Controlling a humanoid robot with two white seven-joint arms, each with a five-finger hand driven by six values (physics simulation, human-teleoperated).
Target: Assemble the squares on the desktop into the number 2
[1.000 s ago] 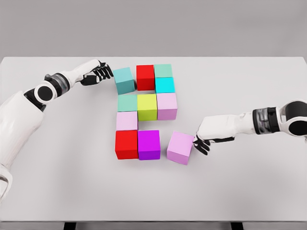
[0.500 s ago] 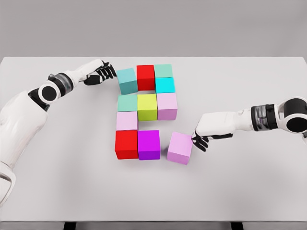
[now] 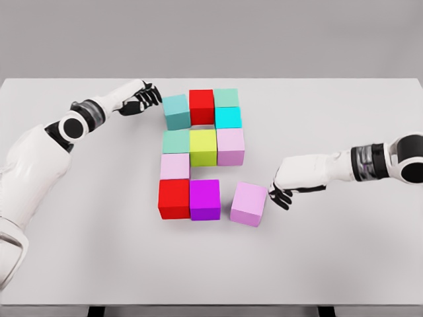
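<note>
Eleven coloured squares [image 3: 203, 146] in a rough 2, lilac square [image 3: 248, 204] askew; both hands' curled fingers [image 3: 280, 196] empty.

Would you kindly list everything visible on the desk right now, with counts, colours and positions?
table: one, white, fills the view.
teal cubes: three; top left, slightly askew; top right; middle row left.
red cubes: two; top middle; bottom left.
cyan cube: one, under the top right teal.
yellow-green cube: one, centre.
pink cubes: three; middle right; left column; loose, tilted, lower right.
purple cube: one, bottom middle.
left robot hand: beside top-left teal cube.
right robot hand: beside loose pink cube.
</note>
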